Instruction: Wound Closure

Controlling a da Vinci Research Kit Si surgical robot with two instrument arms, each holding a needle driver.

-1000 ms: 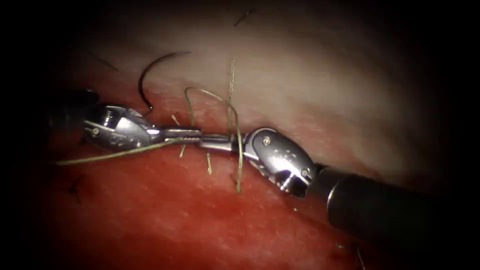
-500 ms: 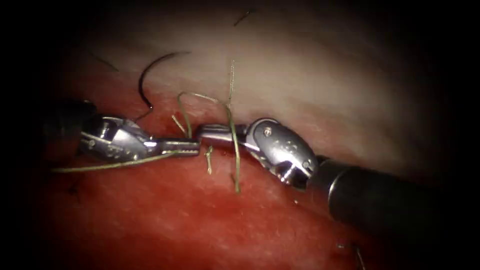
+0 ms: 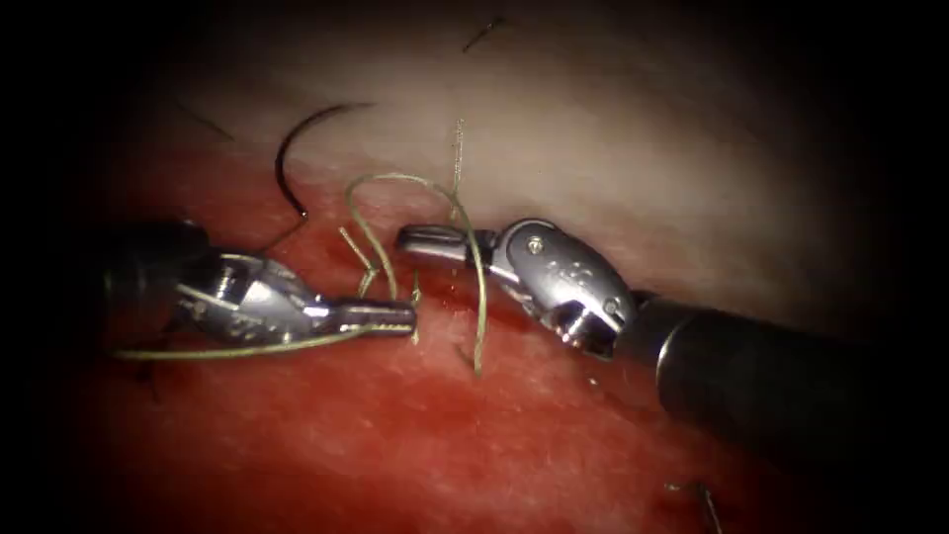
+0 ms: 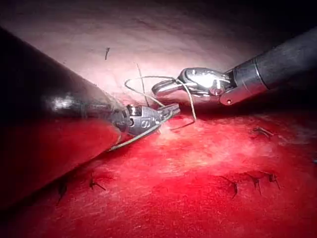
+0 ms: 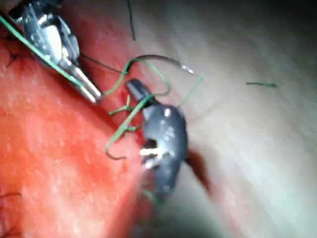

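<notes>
The left tool (image 3: 400, 316) lies low on the red tissue (image 3: 415, 445), its jaws shut on the greenish thread (image 3: 473, 267); one strand trails back along its body to the left. That thread arches up in a loop and drapes over the right tool (image 3: 407, 237), whose jaws are shut with nothing seen between them. The loop's free end hangs down onto the red tissue. The dark curved needle (image 3: 284, 158) lies free on the tissue up and left of both tools, held by neither. In the left wrist view the left tool (image 4: 174, 109) sits just below the right tool (image 4: 156, 89).
Short cut ends of thread (image 3: 351, 242) stick up near the cut between the two tools. Earlier dark stitches (image 4: 233, 183) dot the red tissue. Pale tissue (image 3: 613, 148) rises behind. The right tool's black shaft (image 3: 771, 381) crosses the lower right.
The two tools, tip to tip a second ago, have drawn apart: the left tool went down and slightly right, the right tool went up. The thread loop between them has widened.
</notes>
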